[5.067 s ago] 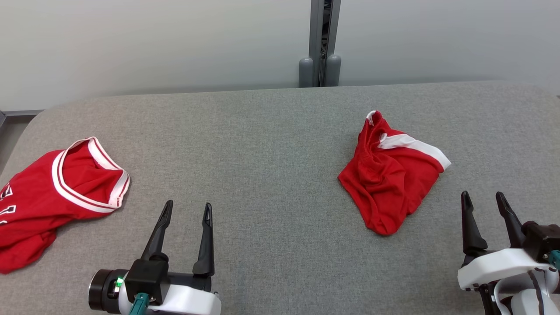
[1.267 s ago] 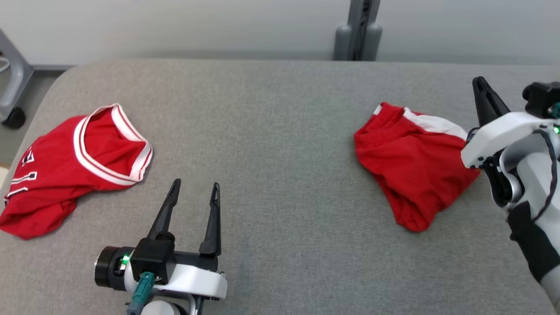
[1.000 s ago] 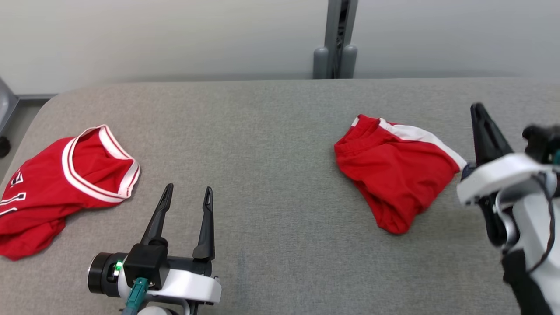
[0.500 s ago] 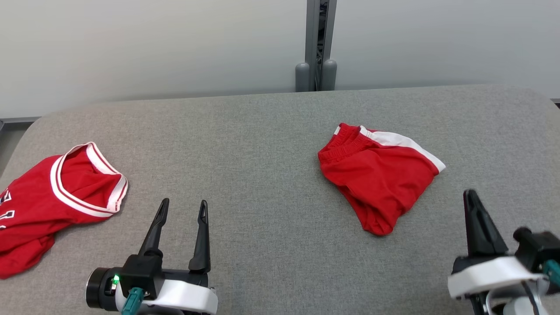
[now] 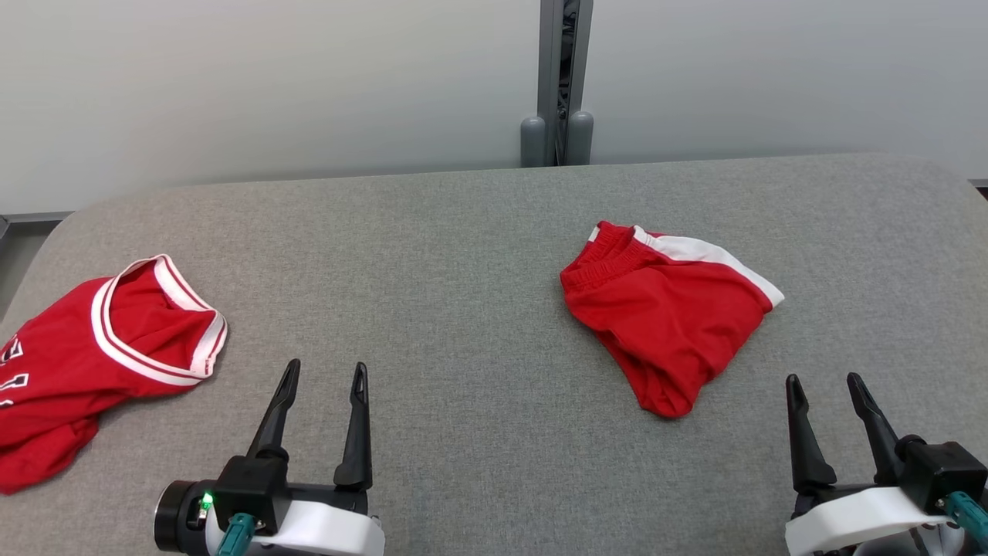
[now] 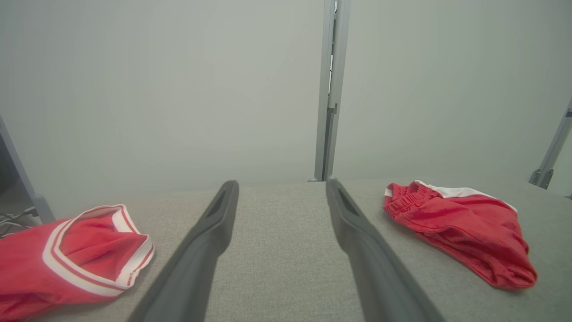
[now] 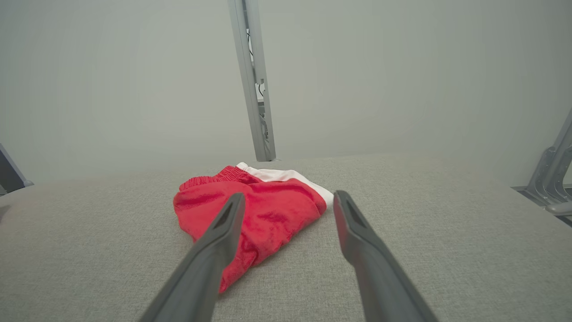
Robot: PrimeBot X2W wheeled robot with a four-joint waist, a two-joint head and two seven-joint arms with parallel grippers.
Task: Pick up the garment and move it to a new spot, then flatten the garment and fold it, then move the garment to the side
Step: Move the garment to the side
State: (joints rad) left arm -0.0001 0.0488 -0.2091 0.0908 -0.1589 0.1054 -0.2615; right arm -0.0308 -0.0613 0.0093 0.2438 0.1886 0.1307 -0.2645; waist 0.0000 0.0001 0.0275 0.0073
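The garment, a pair of red shorts (image 5: 668,313) with a white side stripe, lies bunched on the grey table (image 5: 463,255), right of centre; it also lies in the left wrist view as red shorts (image 6: 460,226) and in the right wrist view as red shorts (image 7: 254,214). My right gripper (image 5: 824,384) stands open at the lower right, nearer than the shorts and apart from them, holding nothing. My left gripper (image 5: 324,371) stands open at the lower left, empty, with bare table between its fingers.
A red jersey (image 5: 93,351) with white trim lies crumpled at the table's left edge, also seen as a jersey (image 6: 67,255) in the left wrist view. A grey metal post (image 5: 557,85) rises behind the table's far edge against a pale wall.
My right gripper has drawn back from beside the shorts to the lower right and its jaws have opened. The shorts now lie flatter than five seconds ago. The camera shifted back to centre.
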